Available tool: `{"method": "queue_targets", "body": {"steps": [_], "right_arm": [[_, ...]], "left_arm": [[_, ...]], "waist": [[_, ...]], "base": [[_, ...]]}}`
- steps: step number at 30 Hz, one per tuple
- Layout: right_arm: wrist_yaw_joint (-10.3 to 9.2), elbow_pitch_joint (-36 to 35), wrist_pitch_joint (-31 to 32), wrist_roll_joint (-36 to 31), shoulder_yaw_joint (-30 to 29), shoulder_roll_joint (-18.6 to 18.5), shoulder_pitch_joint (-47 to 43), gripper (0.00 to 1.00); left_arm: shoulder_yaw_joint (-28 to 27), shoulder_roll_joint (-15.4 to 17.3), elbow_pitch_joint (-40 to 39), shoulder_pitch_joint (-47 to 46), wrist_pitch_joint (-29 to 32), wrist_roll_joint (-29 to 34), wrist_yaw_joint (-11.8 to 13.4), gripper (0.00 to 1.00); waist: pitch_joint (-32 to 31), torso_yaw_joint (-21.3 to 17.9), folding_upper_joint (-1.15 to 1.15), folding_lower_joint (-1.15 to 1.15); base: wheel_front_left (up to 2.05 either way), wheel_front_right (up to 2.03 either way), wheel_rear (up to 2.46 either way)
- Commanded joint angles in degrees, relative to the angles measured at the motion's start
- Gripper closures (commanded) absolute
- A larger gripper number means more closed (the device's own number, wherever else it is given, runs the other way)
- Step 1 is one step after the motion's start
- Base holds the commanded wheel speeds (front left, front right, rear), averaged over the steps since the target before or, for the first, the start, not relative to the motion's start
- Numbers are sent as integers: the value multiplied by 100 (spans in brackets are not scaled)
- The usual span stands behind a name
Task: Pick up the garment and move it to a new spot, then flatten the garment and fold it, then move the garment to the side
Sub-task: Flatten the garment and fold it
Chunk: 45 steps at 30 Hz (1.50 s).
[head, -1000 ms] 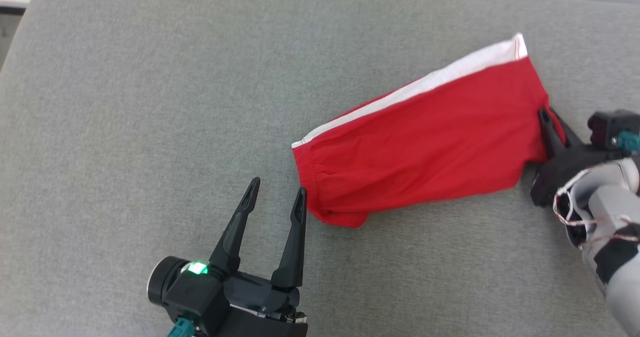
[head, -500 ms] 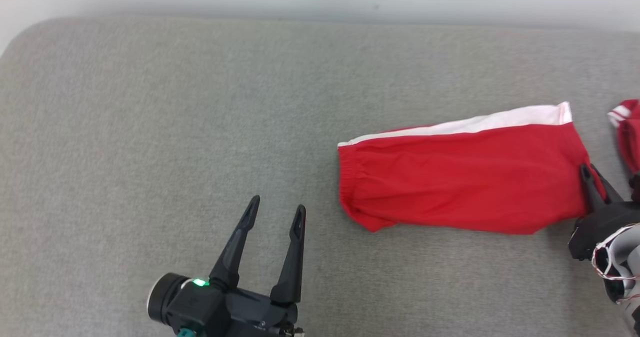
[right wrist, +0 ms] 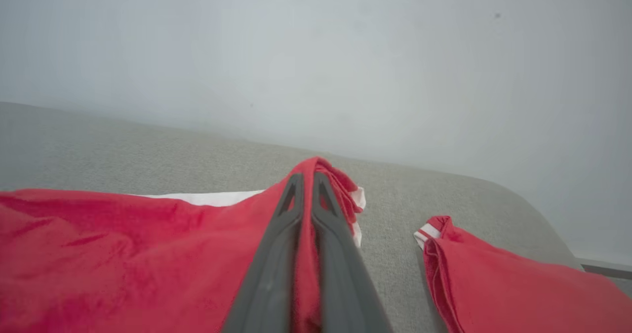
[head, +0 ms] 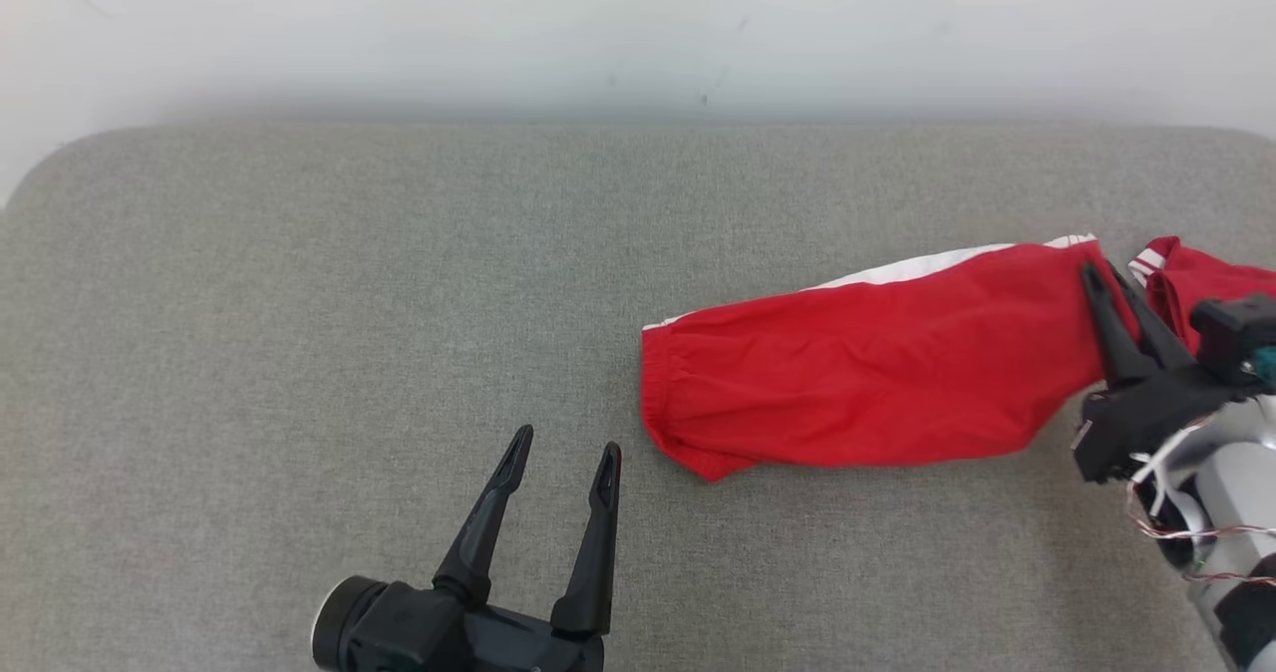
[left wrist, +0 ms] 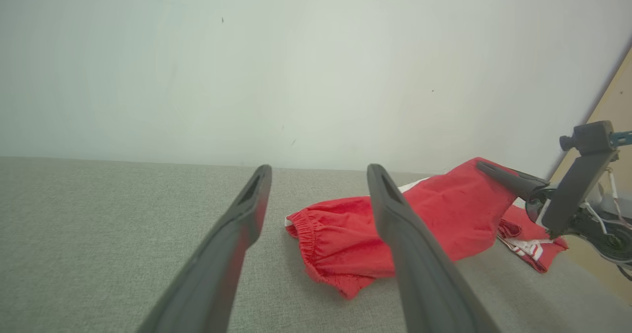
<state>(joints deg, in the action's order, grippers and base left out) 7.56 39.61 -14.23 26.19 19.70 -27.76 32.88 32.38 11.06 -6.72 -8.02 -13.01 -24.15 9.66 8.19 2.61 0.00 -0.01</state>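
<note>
The garment (head: 867,383) is a folded pair of red shorts with a white side stripe, lying on the grey cushioned surface (head: 299,283) at the right. My right gripper (head: 1102,278) is shut on its right end, and that end is lifted off the surface. The right wrist view shows red cloth pinched between the two closed fingers (right wrist: 303,180) of the gripper. My left gripper (head: 568,443) stands open at the bottom centre, a short way left of the garment's elastic waistband end (left wrist: 316,234), touching nothing.
A second red garment with white stripes (head: 1206,273) lies at the far right, just beyond my right gripper, also seen as a red garment (right wrist: 493,273) in the right wrist view. A pale wall (head: 638,34) runs behind the surface's far edge.
The head camera has tilted up, so the wall now shows. My right gripper has raised the garment's right end, and the garment has swung to lie more level across the view.
</note>
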Motion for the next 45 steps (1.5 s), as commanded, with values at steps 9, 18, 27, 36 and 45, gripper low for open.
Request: {"method": "queue_targets", "body": {"steps": [9, 18, 27, 36, 45], "right_arm": [[-15, -1429, 663, -485, 211, 446, -211, 100], [-15, -2048, 1339, -529, 875, 733, -312, 100], [-15, -2076, 1505, -475, 1156, 661, -206, 100], [-15, -1870, 1639, -332, 1643, 809, -153, 100], [-15, -1410, 1559, -269, 1950, 962, -114, 100]], "left_arm": [[38, -50, 88, 150, 35, -138, 26, 0], [75, -88, 160, 32, 35, -220, -46, 0], [9, -80, 201, 74, -33, -251, -25, 0], [22, -131, 254, 9, -81, -294, -62, 0], [5, -156, 267, -22, -126, -301, -63, 0]], "waist": [[-158, 280, 0, 1], [-56, 591, 0, 1], [-32, 710, 0, 1], [-24, 788, 0, 1], [15, 854, 0, 1]], "base": [[0, 0, 0], [0, 0, 0], [0, 0, 0], [0, 0, 0], [0, 0, 0]]}}
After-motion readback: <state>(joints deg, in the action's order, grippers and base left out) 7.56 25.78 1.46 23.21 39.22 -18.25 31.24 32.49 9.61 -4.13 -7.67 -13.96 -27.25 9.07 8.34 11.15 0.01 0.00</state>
